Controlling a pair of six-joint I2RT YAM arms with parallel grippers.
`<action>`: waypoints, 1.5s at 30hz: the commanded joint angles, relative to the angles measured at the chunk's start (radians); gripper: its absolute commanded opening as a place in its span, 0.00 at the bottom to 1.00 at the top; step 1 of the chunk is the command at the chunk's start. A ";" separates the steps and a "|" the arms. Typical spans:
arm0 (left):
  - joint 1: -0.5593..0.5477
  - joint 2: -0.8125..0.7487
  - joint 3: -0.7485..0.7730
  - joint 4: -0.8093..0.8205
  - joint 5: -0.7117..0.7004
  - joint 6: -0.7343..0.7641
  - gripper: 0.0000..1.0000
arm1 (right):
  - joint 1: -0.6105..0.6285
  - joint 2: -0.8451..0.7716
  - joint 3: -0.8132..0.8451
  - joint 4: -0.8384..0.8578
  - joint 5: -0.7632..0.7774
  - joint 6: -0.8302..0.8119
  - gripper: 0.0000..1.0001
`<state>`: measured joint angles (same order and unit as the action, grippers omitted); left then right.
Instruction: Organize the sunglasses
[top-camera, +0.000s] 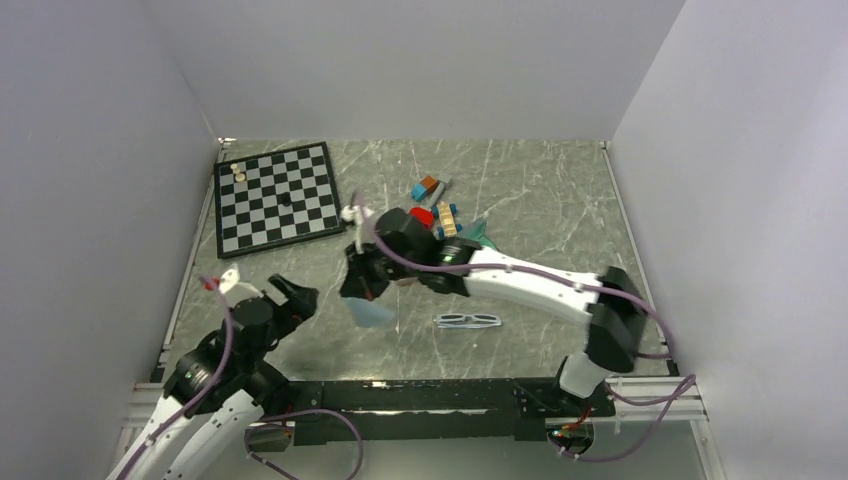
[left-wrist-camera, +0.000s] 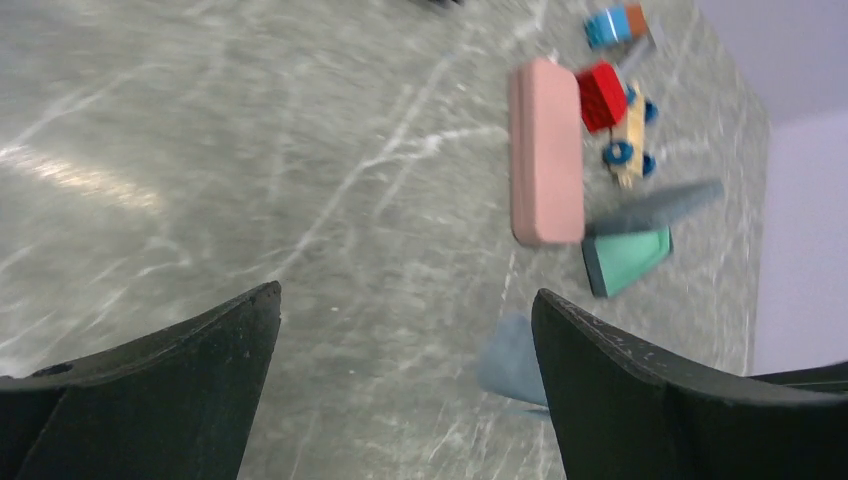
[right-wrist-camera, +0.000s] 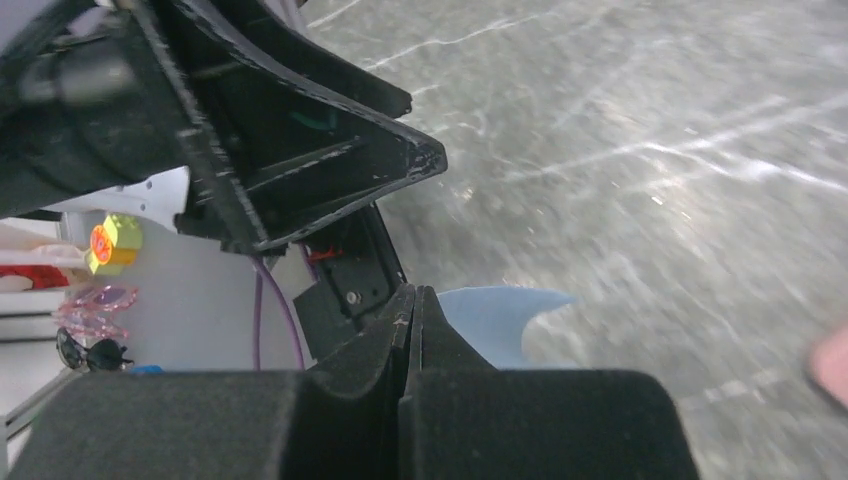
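The pale white-grey sunglasses (top-camera: 468, 320) with dark lenses lie on the marble table, just right of centre near the front. The reddish-brown pair is out of view. My right gripper (top-camera: 360, 287) reaches left across the table, left of the sunglasses. It is shut on a light blue cloth (top-camera: 372, 313), which hangs below it. In the right wrist view the jaws (right-wrist-camera: 410, 292) are closed with the cloth (right-wrist-camera: 500, 320) sticking out past them. My left gripper (top-camera: 295, 297) is open and empty at the front left. In its wrist view (left-wrist-camera: 407, 295) only table lies between the fingers, with the cloth (left-wrist-camera: 510, 360) by the right finger.
A chessboard (top-camera: 275, 195) lies at the back left. A pink oblong case (left-wrist-camera: 545, 150), a slate-blue case (left-wrist-camera: 655, 207), a teal block (left-wrist-camera: 625, 258) and small toy blocks (top-camera: 435, 205) sit mid-table behind the right arm. My left gripper (right-wrist-camera: 300, 130) shows close to the right one.
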<state>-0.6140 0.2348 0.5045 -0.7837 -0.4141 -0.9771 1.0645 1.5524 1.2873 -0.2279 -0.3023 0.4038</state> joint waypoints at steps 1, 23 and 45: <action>0.003 -0.107 0.090 -0.342 -0.220 -0.269 0.99 | 0.044 0.174 0.152 0.094 -0.078 0.008 0.00; 0.004 0.232 0.054 0.141 0.117 0.101 0.99 | -0.167 -0.187 -0.471 0.043 0.365 0.024 0.49; -0.071 0.668 -0.108 0.370 0.536 0.027 0.55 | -0.050 0.004 -0.382 0.007 0.548 0.309 0.54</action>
<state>-0.6338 0.8825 0.3878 -0.4450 0.1673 -0.8478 0.9627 1.5116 0.8433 -0.1886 0.1417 0.6071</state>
